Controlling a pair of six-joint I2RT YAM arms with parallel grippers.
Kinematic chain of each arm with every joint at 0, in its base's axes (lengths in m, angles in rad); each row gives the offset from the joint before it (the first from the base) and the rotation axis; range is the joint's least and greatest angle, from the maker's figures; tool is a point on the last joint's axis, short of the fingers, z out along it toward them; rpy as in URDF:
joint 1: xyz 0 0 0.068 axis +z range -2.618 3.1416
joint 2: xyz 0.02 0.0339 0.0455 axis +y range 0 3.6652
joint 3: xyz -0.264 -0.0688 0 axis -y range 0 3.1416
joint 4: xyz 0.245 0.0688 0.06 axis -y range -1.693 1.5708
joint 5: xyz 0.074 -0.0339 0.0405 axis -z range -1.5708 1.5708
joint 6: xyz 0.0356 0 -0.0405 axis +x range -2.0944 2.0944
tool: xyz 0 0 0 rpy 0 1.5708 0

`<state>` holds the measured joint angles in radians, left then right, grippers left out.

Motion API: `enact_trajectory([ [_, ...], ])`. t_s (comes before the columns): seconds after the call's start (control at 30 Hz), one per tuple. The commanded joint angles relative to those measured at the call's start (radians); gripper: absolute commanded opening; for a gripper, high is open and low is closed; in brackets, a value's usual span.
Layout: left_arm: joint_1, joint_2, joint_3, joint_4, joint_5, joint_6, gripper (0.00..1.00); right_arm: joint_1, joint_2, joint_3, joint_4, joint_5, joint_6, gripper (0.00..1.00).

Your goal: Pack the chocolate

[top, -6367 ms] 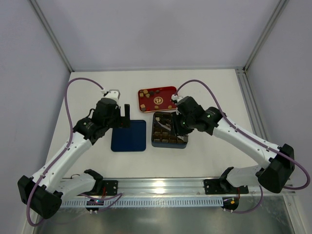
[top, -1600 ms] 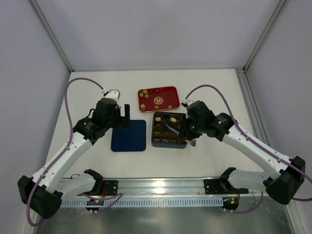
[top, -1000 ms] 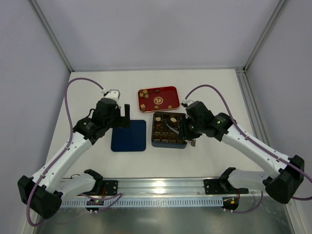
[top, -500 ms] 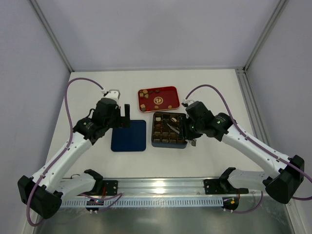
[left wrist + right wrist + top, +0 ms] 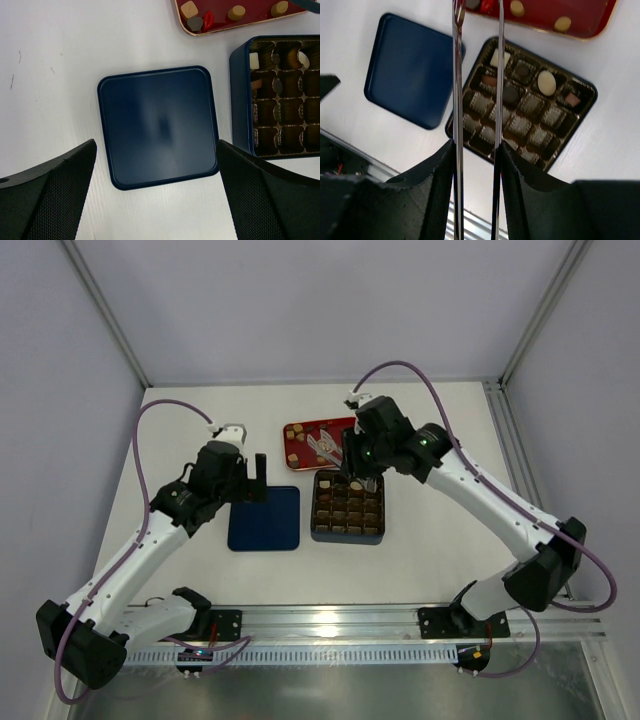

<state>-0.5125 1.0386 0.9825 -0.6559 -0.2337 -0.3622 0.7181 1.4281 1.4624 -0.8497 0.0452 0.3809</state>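
The right gripper (image 5: 476, 150) has moved from the dark square gridded box (image 5: 239, 100) toward the far red rectangular tray (image 5: 540, 14), clamped on thin metal tweezers (image 5: 456, 90). The tiny chocolate pieces (image 5: 546, 82) lie partly in the box compartments, partly on the tray. The left gripper (image 5: 156, 160), fingers wide apart, hangs over the dark blue square lid (image 5: 150, 100).

Navy lid (image 5: 159, 125), red gold-edged tray (image 5: 540, 12), navy brown-gridded box (image 5: 238, 100), tan chocolate (image 5: 236, 12).

left pincer (image 5: 156, 145) spread wide, right pincer (image 5: 476, 144) narrowly parted.
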Motion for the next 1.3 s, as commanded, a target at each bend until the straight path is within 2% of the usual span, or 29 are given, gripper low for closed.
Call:
enact_trajectory([
  [0.0, -0.003, -0.012, 0.015, 0.007, 0.004, -0.003, 1.0, -0.014, 0.142, 0.16, 0.037, -0.013, -0.071, 0.41],
  [0.2, -0.003, -0.017, 0.015, 0.007, -0.001, -0.001, 1.0, -0.022, 0.368, 0.344, -0.011, -0.033, -0.106, 0.4],
  [0.43, -0.003, -0.02, 0.015, 0.007, -0.004, 0.0, 1.0, -0.022, 0.469, 0.383, 0.001, -0.114, -0.114, 0.39],
  [1.27, -0.003, -0.017, 0.015, 0.007, -0.001, 0.0, 1.0, -0.011, 0.529, 0.357, 0.008, -0.127, -0.122, 0.39],
])
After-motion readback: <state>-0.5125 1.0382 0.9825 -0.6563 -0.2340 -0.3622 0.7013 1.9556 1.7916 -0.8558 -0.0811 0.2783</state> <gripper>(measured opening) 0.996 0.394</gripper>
